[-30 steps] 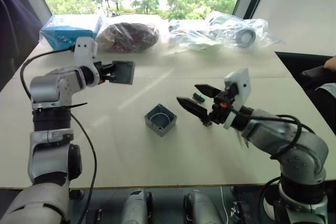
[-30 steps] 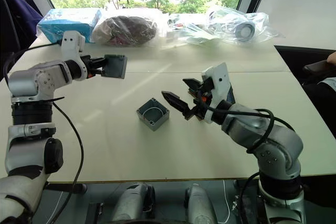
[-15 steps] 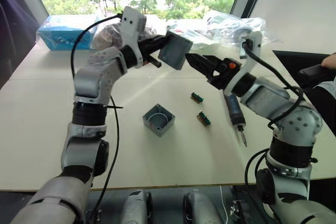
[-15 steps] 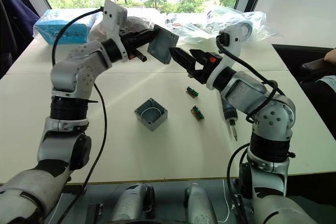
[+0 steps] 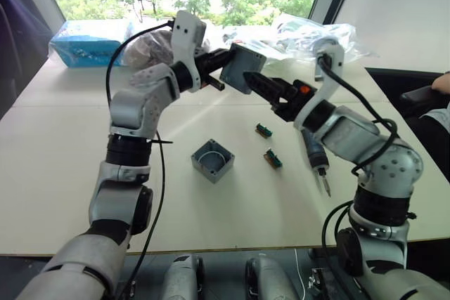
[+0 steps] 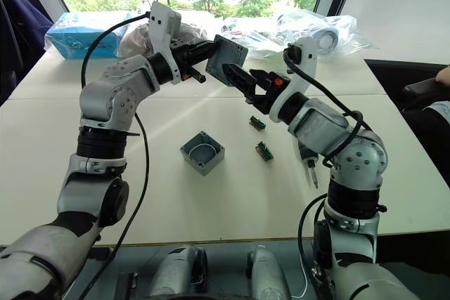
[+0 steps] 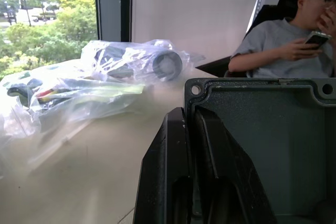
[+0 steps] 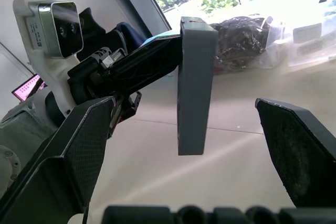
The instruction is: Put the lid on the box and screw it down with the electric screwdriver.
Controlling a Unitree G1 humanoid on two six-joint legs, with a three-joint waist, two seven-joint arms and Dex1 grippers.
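My left gripper (image 5: pixel 223 69) is shut on the lid (image 5: pixel 242 68), a shallow grey square cover, and holds it on edge high above the table. In the left wrist view the lid's (image 7: pixel 273 145) recessed inside faces the camera beside the black fingers (image 7: pixel 181 171). My right gripper (image 5: pixel 264 89) is open and raised next to the lid. In the right wrist view the lid (image 8: pixel 195 85) hangs between its two spread fingers, touching neither. The box (image 5: pixel 213 160), a deep grey casing, stands open on the table below. The electric screwdriver (image 5: pixel 314 159) lies on the table to the right.
Two small green-brown parts (image 5: pixel 264 130) (image 5: pixel 273 159) lie between the box and the screwdriver. A blue packet (image 5: pixel 91 40), a dark bag (image 5: pixel 151 47) and clear plastic bags (image 5: pixel 309 36) line the far edge. A seated person (image 7: pixel 294 40) holds a phone beyond the table's right side.
Both arms rose over the last second. The left gripper brought the lid up and to the right; the right gripper's open fingers have closed in beside it.
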